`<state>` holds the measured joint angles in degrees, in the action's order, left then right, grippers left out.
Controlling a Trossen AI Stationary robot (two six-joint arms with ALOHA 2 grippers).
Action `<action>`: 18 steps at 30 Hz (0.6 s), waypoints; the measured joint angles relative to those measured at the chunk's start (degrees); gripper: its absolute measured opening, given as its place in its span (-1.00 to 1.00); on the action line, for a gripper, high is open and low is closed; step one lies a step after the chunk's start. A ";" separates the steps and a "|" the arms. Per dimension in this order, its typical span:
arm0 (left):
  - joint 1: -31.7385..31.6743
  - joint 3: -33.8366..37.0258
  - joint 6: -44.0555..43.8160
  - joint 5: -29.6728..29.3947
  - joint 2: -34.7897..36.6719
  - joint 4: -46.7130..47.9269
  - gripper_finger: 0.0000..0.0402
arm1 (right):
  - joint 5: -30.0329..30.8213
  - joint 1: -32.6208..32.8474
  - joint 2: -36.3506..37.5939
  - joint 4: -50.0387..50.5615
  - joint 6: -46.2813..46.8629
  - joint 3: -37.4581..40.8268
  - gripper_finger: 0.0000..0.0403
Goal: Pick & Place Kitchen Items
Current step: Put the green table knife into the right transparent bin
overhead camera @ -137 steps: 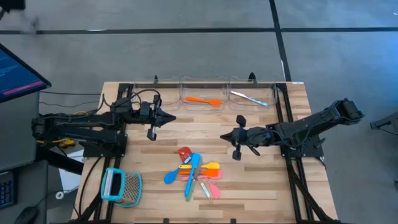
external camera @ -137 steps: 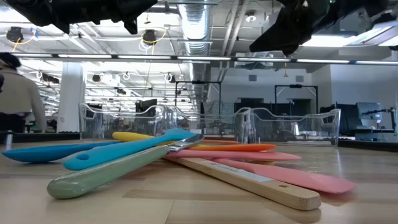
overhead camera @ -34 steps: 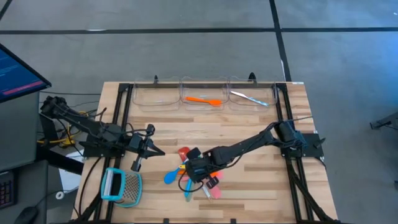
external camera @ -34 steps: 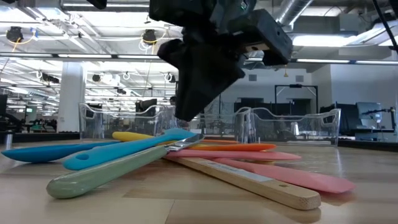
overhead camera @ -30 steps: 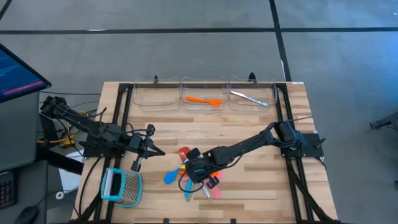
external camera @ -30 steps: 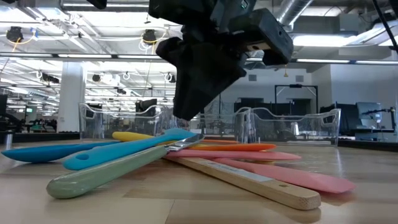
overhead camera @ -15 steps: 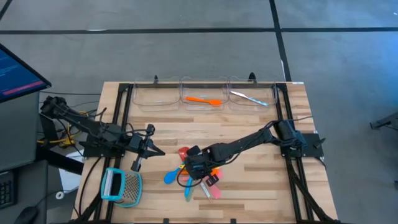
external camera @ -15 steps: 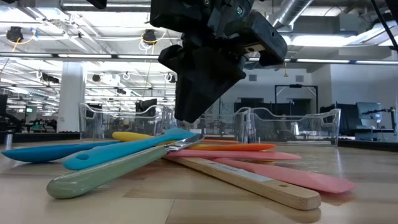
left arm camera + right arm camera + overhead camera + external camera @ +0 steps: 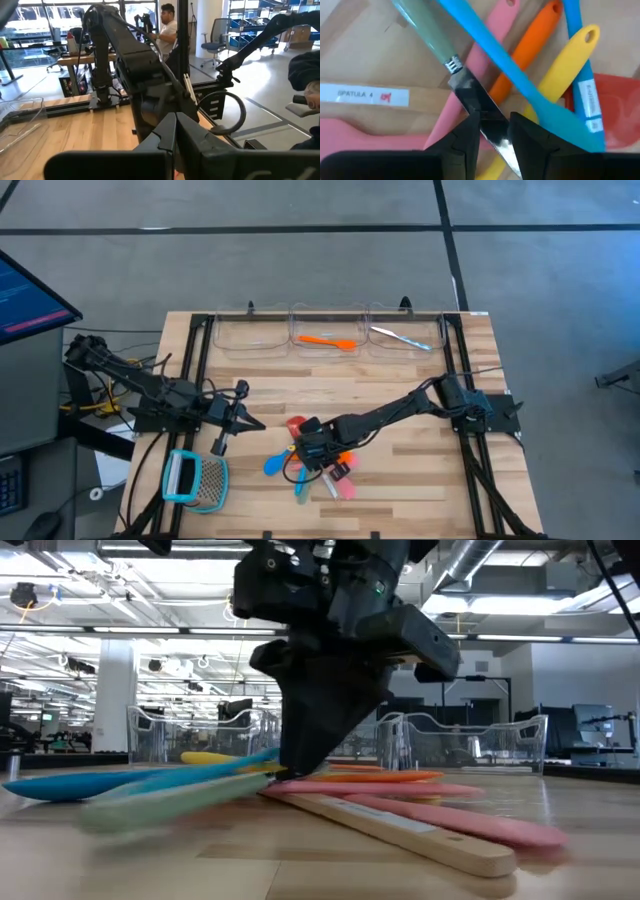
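Right gripper: down in the utensil pile at the table's near middle, fingers part open around the silvery blade of the green-handled utensil.
Pile: blue, pink, orange and yellow utensils crossed over one another.
Left gripper: fingers pressed together, empty, left of the pile.
Far bins: middle bin holds an orange utensil; right bin holds a pale utensil.
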<state>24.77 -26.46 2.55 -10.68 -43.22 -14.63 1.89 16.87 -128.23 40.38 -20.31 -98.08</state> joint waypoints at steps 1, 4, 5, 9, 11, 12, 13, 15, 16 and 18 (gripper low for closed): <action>0.00 0.00 0.00 0.00 0.00 0.42 -0.99 | -0.10 -0.03 -0.09 -0.22 -0.05 -0.05 -0.49; 0.00 0.00 0.00 0.02 0.00 0.79 -0.99 | -0.13 -0.03 -0.15 -0.19 -0.49 -0.05 -0.49; 0.00 0.00 0.00 0.00 0.00 1.05 -0.99 | -0.13 -0.03 -0.17 -0.16 -0.49 -0.05 -0.49; 0.00 0.00 0.00 0.00 0.00 1.32 -0.99 | -0.21 -0.57 -0.23 0.56 -0.66 -0.08 -0.49; 0.00 0.00 0.00 0.00 0.00 1.38 -0.99 | -0.25 -0.81 -0.28 1.74 -0.66 -0.12 -0.49; 0.00 0.00 0.00 0.00 0.00 1.42 -0.99 | -0.42 -0.92 -0.28 2.49 -0.67 -0.12 -0.49; 0.00 0.00 0.00 0.01 0.00 1.44 -0.99 | -0.51 -0.99 -0.23 3.02 -0.69 -0.12 -0.49; 0.00 0.00 0.00 0.00 0.00 1.44 -0.99 | -0.48 -0.99 -0.17 3.67 -0.89 -0.09 -0.49; 0.00 0.00 0.00 0.00 0.00 1.44 -0.99 | -0.44 -0.97 -0.17 3.80 -1.17 -0.16 -0.49; 0.00 0.00 0.00 0.00 0.00 1.45 -0.99 | -0.44 -0.97 -0.23 4.18 -1.28 -0.90 -0.49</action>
<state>24.77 -26.46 2.55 -10.68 -43.22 -13.19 1.45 15.89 -128.46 44.56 -21.58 -98.97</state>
